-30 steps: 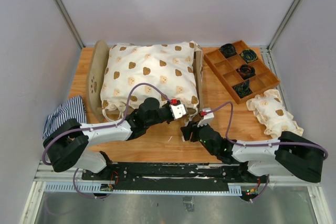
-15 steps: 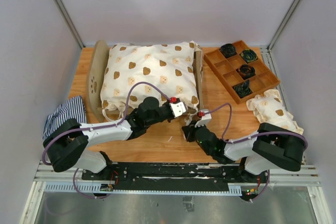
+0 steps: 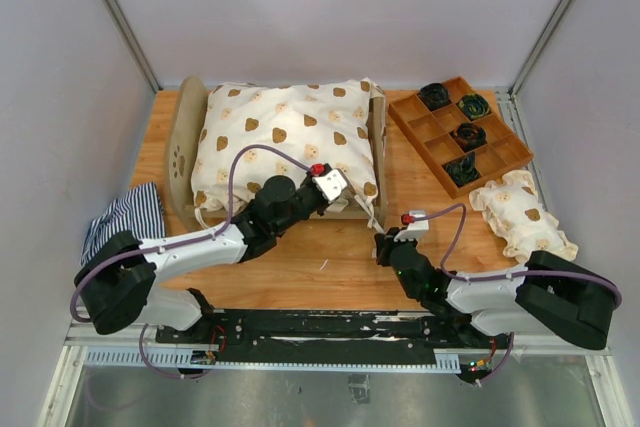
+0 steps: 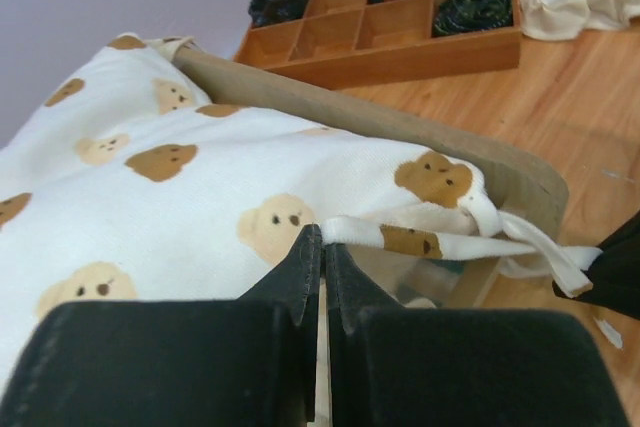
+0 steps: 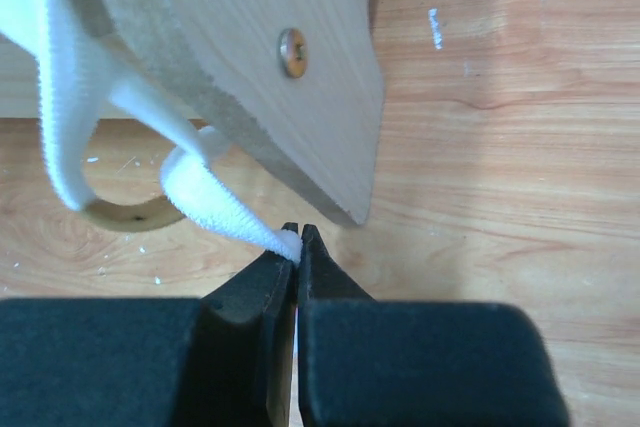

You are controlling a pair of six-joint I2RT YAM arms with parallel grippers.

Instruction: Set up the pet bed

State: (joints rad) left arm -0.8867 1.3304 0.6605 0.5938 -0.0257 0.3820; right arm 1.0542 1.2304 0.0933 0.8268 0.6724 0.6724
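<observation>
At the table's [image 3: 330, 269] left edge, toward the near corner, you have a striped cloth [image 3: 122, 217] bunched up and spilling over the side. Just beside it stands the pet bed [image 3: 180, 152], filling the far-left part of the table, with its paw-print headboard facing the left edge and its footboard toward the middle. A bear-print cushion [image 3: 285, 142] lies on the frame and covers it from headboard to footboard.

Your left pincer [image 4: 316, 237] is at the cushion's near corner by the footboard, its fingers pressed together on a cloth strip [image 4: 440, 242] that runs off the cushion's edge. Your right pincer [image 5: 293, 243] sits low over the table near the footboard's [image 5: 270, 67] near corner, clamped on the very end of a white tie [image 5: 205, 197] that loops down from beside the plywood. A screw head [image 5: 291, 52] shows in that board.

In the far-right corner you have a wooden tray [image 3: 422, 154], set at an angle, with dark fabric rolls [image 3: 468, 135] in several of its compartments. A small bear-print pillow [image 3: 520, 215] lies near the right edge, just beside the tray's near corner.
</observation>
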